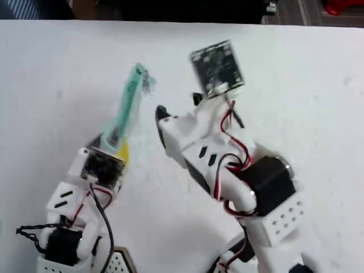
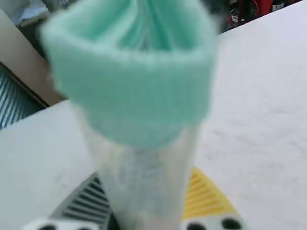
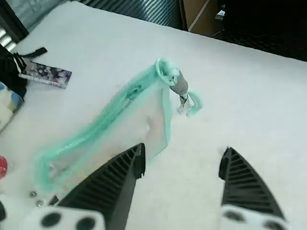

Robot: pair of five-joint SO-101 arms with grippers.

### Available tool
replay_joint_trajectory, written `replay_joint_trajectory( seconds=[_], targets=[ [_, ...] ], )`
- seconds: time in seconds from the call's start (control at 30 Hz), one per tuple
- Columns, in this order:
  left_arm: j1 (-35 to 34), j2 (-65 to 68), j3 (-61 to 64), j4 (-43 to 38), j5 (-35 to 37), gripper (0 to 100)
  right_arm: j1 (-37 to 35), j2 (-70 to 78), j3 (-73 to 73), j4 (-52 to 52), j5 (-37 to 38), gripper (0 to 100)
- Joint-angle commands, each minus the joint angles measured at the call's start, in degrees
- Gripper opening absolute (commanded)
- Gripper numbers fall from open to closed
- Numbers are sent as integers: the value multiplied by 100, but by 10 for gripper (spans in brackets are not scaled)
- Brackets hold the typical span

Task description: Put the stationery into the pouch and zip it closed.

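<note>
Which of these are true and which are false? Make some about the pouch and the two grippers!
1. The left gripper holds the pouch. True.
2. The right gripper is shut on the pouch. False: its fingers are apart and it holds nothing.
3. A pull sits at one end of the pouch. True.
4. The table is black. False: it is white.
</note>
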Motion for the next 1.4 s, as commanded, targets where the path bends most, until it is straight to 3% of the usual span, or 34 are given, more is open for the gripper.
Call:
replay_joint_trajectory(
  seconds=[0.0,0.23,0.43,0.9,1.0,1.1,1.17,1.2,1.3,1.37],
  targets=[
    [171,-75,-132,-457,-914,21,13,418,-1196,532,-589,295],
    [286,-75,88,-466,-967,21,-22,1288,-1732,963,-1029,327],
    [286,-75,360,-774,-967,21,-901,1358,-1960,998,-967,327],
    [286,-75,431,-791,-967,21,-760,2826,-1846,646,-967,323],
    [286,-75,422,-782,-958,21,-497,3029,-1846,409,-958,246],
    [286,-75,396,-782,-958,21,-75,3301,-1846,145,-905,93],
    [286,-75,396,-774,-949,21,119,3468,-1846,48,-220,9],
    [286,-75,387,-730,-949,24,180,3503,-1846,48,185,18],
    [330,-75,44,-202,-923,142,347,3451,-1855,57,738,15],
    [347,-75,-422,378,-484,253,532,3301,-1916,40,774,18]
  ],
)
